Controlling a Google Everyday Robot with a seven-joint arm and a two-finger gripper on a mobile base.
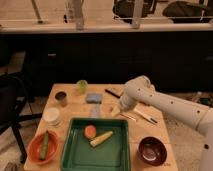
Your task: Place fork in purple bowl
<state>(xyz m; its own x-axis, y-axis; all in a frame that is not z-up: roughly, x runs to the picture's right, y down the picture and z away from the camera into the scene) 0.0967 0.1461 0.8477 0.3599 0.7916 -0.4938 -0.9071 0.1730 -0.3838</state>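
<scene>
While the white arm (167,103) is reaching in from the right across the wooden table (75,110), the gripper (115,111) is hanging low over the tabletop, just beyond the far right corner of the green tray (116,156). Its 2 fingers are standing released, gripping nothing. The fork (128,117) is lying flat on the table just right of the gripper, between it and a longer white utensil (145,117) with a dark end. Whether the gripper is touching the fork cannot be told. The purple bowl (152,150) is sitting upright at the near right corner of the table, right of the tray and well apart from the fork.

Inside the tray, 1 round orange piece (90,131) and 1 pale yellow piece (101,138) are lying side by side. An orange bowl (34,150) is sitting at the near left corner, holding a long green item (45,145). Farther back on the left, a white round container (51,116), a dark cup (61,98) and a green cup (82,86) are standing upright. A blue sponge (93,98) is lying near the far middle, and a black utensil (112,92) is lying just beyond it to the right.
</scene>
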